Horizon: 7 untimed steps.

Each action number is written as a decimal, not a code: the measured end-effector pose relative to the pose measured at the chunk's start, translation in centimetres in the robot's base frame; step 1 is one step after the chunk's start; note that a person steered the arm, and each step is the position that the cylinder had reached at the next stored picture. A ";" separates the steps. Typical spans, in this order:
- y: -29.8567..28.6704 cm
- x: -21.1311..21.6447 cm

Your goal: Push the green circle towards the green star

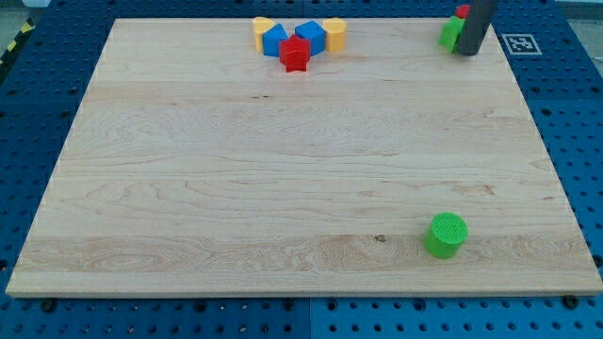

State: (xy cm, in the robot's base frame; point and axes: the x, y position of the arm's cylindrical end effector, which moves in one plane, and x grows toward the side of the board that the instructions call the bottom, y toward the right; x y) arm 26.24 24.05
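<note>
**Barely begun: green circle sitting far from its star**

Looking at a wooden board (188,188) with the rod standing up at the view's top right corner. No jaws on this arm, so nothing opening, closing or gripping; just my tip (466,53) resting at board height and touching nothing that can be confirmed.

Sitting just to the view's left of my tip, practically against the rod: a green block, taken to be the green star (449,35), partly hidden so the shape not fully readable. Peeking out just above it, a red block (462,11), shape impossible to tell.

Lying well apart from my tip, far down towards the view's bottom and slightly to its left: the green circle (446,234), alone near the board's lower edge.

Clustering well off to the left of my tip, along the top edge: two yellow blocks (263,26), two blue blocks (275,40) and a red star (295,55), none in the likely path.

Judging progress: nothing achieved yet. Remaining, by the look of it: travelling down past the circle, getting beneath it, then pushing it upward across nearly the whole board.
</note>
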 end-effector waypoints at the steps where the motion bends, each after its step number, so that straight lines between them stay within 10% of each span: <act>1: -1.4 2.6; 4: -17.4 15.5; 7: -19.0 34.4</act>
State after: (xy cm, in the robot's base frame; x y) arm 60.66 5.02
